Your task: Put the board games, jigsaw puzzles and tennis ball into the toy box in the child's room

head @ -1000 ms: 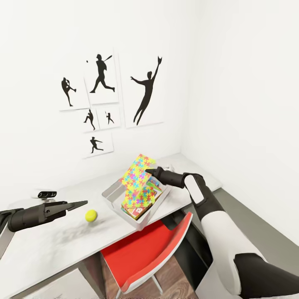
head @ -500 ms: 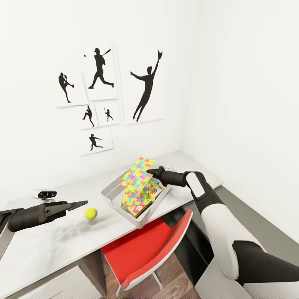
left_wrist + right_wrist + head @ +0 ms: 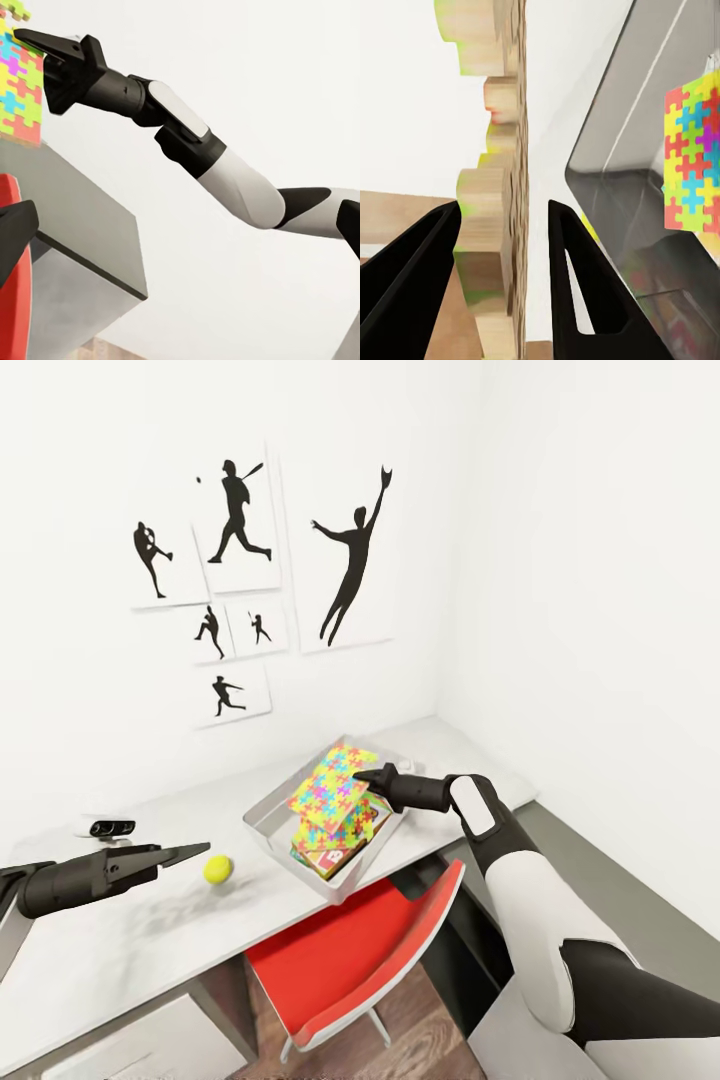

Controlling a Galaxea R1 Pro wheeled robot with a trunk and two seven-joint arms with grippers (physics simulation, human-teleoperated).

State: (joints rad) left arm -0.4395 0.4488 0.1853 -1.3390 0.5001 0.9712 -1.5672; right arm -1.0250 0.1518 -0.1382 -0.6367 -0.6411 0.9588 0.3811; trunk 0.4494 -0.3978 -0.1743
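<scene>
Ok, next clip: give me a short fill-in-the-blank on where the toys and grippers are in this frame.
1. The right gripper holds a ____ over the toy box.
2. The tennis ball lies on the ____, outside the toy box.
3. The gripper nearest the tennis ball is the ____ one.
4. The chair under the table has a ____ seat.

Missing words: jigsaw puzzle; table; left; red

jigsaw puzzles [image 3: 333,792]: 2 | tennis ball [image 3: 217,870]: 1 | toy box [image 3: 268,822]: 1 | wall pictures [image 3: 240,520]: 6
</scene>
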